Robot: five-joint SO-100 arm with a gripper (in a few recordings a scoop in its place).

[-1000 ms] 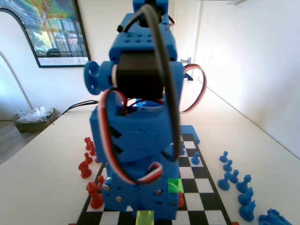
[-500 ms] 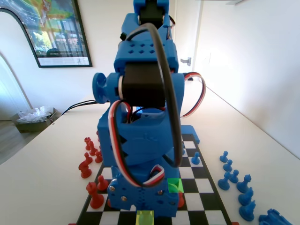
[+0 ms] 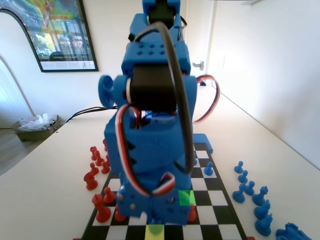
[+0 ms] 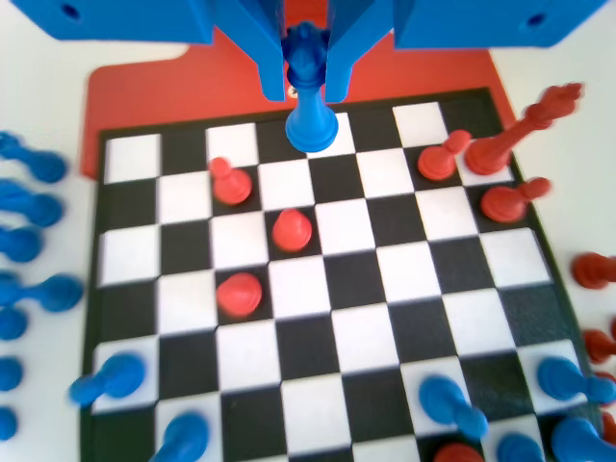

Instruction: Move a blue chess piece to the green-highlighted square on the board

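Gripping the blue chess piece (image 4: 308, 96) by its spiky crown, the hand (image 4: 307, 69) holds it over the board (image 4: 125, 289) near its far edge in the wrist view, mid-carry. In the fixed view the green-highlighted square (image 3: 187, 198) lies just right of the arm, so the next move likely calls for shifting sideways, then lowering. Compared with a second ago, the hand sits slightly higher.

red pawns (image 4: 292, 229) on board | blue pieces (image 3: 252, 196) beside | framed poster (image 3: 59, 31)

A white table (image 3: 45, 200) carries the board (image 4: 385, 318), with loose blue pieces (image 3: 250, 192) and red pieces (image 3: 92, 177) beside it.
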